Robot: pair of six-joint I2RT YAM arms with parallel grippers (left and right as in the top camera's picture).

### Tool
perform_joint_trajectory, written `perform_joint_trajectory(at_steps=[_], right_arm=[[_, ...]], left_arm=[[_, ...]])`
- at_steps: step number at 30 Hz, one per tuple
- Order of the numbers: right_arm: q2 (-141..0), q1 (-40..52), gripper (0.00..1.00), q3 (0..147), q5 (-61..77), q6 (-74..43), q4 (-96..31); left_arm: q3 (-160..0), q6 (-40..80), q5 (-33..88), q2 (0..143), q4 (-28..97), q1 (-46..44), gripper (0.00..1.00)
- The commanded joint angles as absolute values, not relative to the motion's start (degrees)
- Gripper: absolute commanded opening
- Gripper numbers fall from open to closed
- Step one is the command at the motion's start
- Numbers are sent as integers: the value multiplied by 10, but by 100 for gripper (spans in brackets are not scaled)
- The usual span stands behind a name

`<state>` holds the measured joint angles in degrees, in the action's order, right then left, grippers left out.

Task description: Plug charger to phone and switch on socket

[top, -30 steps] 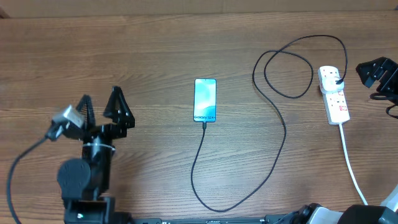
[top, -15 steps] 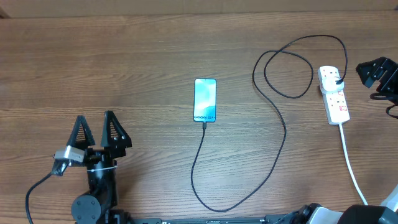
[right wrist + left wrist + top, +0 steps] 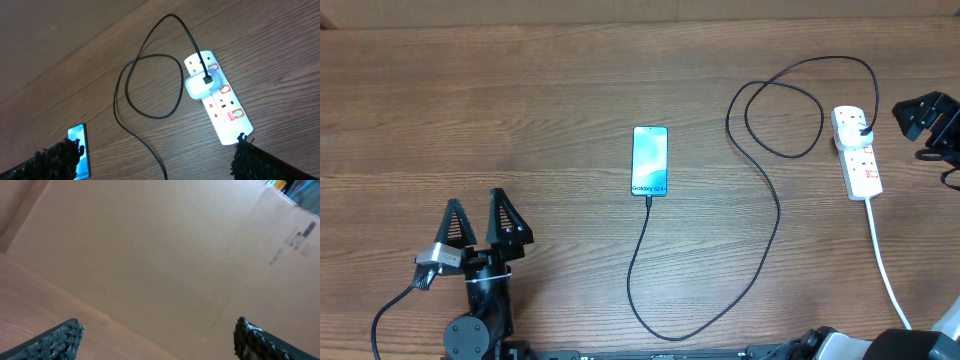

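1. Two grippers, jaws wide apart, nothing held: left gripper (image 3: 475, 200) at near left, right gripper (image 3: 157, 140) just beside the socket (image 3: 858, 155) at the right edge.
2. Phone (image 3: 650, 160) mid-surface, screen lit; charger (image 3: 778, 200) tip at its near end, cable looping to the socket.
3. Surface (image 3: 520, 90): brown wood grain. Beige cardboard panel (image 3: 150, 255) behind.

I have the left arm (image 3: 480, 300) tucked low at my near left, the left gripper (image 3: 477, 222) pointing away with jaws spread wide, and the right gripper (image 3: 924, 117) hanging far right, jaws equally wide.
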<state>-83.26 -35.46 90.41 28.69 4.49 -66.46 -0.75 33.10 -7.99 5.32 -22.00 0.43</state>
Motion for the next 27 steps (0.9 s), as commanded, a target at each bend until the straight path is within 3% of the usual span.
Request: perform_joint_trajectory(at_steps=[1, 27], right_arm=[[-835, -353, 100, 904, 290, 45, -662], [-835, -353, 100, 904, 290, 45, -662]], left_arm=[[-3, 334, -101, 21, -192, 8, 100], [-3, 330, -100, 1, 36, 11, 100]])
